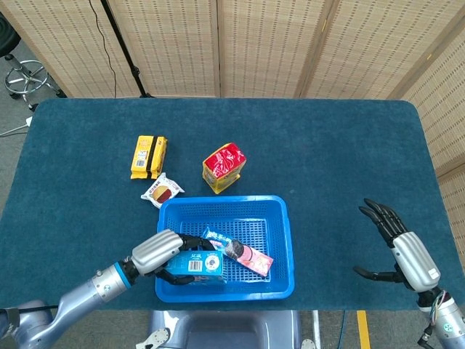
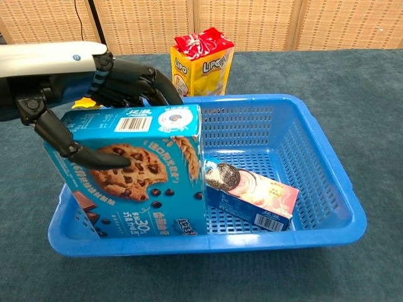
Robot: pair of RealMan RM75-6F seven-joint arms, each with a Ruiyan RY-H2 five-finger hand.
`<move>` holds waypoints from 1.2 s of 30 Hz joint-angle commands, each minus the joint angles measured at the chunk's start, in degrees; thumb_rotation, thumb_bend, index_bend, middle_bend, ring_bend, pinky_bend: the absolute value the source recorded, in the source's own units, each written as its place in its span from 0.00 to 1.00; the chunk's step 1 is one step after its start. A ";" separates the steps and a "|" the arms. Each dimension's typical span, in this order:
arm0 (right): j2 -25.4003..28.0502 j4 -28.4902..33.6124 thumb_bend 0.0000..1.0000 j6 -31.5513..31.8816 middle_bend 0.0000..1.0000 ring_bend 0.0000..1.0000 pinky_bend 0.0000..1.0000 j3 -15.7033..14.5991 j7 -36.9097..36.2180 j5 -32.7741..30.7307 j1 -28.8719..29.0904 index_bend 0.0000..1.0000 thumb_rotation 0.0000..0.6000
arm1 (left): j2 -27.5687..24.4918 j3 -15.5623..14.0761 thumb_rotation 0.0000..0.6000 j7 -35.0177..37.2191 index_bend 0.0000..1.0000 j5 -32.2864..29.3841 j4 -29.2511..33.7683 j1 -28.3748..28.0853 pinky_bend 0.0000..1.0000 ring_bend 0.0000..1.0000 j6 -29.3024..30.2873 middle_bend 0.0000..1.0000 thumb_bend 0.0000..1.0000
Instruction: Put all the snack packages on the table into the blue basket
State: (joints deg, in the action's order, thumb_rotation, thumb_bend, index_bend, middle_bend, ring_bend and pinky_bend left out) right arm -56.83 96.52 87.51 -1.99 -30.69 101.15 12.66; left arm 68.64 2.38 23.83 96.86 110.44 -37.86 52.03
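Note:
My left hand [image 1: 161,252] [image 2: 82,88] grips a blue chocolate-chip cookie box [image 1: 193,266] [image 2: 135,176], which is still being lowered into the blue basket [image 1: 280,218] [image 2: 327,182] at its near left. A blue-and-pink cookie pack [image 1: 237,251] [image 2: 252,195] lies in the basket beside it. On the table behind the basket stand a red-and-yellow Lipo bag [image 1: 223,166] [image 2: 201,60], a yellow snack pack [image 1: 148,156] and a small white-and-red packet [image 1: 163,190]. My right hand [image 1: 404,251] hovers open over the table to the right of the basket, holding nothing.
The dark blue tabletop [image 1: 341,160] extends bare to the right of the basket. Woven folding screens [image 1: 254,43] stand past the far edge. A stool [image 1: 25,76] sits on the floor at the far left.

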 commanded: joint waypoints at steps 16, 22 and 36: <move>0.14 -0.19 0.00 -0.52 0.00 0.00 0.06 0.20 -0.63 -0.02 0.41 0.00 1.00 | -8.37 0.67 1.00 -2.84 0.00 1.90 3.04 3.77 0.00 0.00 13.56 0.00 0.00; 0.06 -0.23 0.00 -0.63 0.00 0.00 0.06 0.31 -0.38 -0.35 0.39 0.00 1.00 | -10.43 2.81 1.00 -2.96 0.00 -3.33 -4.03 4.18 0.00 0.00 14.40 0.00 0.00; -0.65 0.37 0.00 -2.35 0.00 0.00 0.06 0.45 2.14 -1.13 0.79 0.00 1.00 | -0.21 6.43 1.00 -8.85 0.00 -18.89 -28.26 -1.80 0.00 0.00 0.93 0.00 0.00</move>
State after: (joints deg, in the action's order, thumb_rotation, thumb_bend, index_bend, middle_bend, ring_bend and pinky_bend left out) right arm -57.40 96.91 85.27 -1.58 -28.64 100.13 13.39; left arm 66.73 7.92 16.46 79.69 84.14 -38.27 54.76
